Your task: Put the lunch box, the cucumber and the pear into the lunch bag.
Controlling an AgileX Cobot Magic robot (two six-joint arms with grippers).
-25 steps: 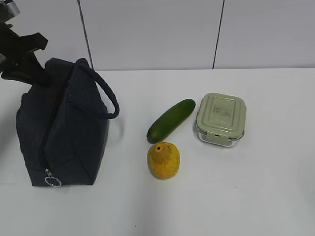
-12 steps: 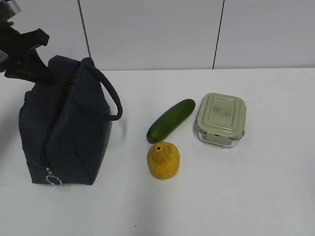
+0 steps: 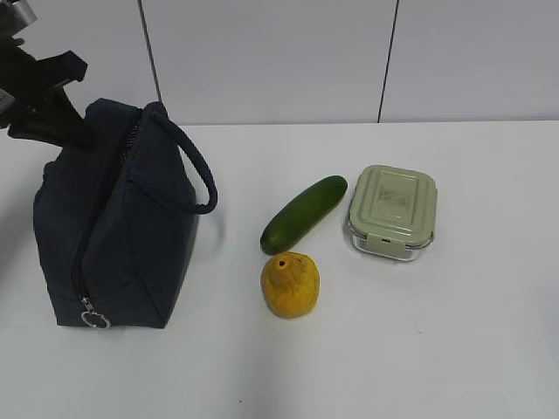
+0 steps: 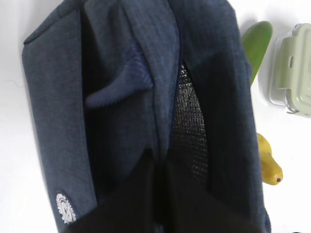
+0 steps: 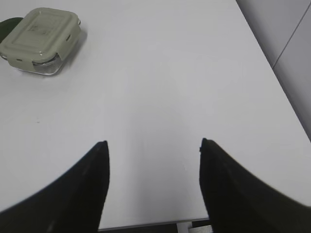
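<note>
lunch bag point(image 3: 118, 218) stands on the left of the white table point(image 3: 454, 349), dark navy, zipped along its top edge with the metal ring pull point(image 3: 94, 320) hanging at its near lower corner and its fabric handle point(image 3: 194, 170) arching out to the right. my left pincer point(image 3: 52, 109) sits at the bag's far top corner; in the left wrist view my dark fingers point(image 4: 146, 194) are drawn together on a fold of the navy fabric, pinching it, with a strip of black mesh showing beside them. the white round logo point(image 4: 64, 208) shows on the bag's side there.

to the right of the bag, apart from it, the cucumber point(image 3: 303, 214) lies at a slant, its far end near the lunch box point(image 3: 392, 211), which sits flat with its sage-green lid clipped on. the pear point(image 3: 290, 285) stands just near of the cucumber's near end, not touching it as far as i can tell.

my right pincer point(image 5: 153, 160) hangs spread wide over bare table on the right, nothing between its fingers, the lunch box far off at the upper left of its view.

the table is plain matte white with a few tiny specks. behind it runs a pale panelled wall point(image 3: 262, 61) with two dark vertical seams.
</note>
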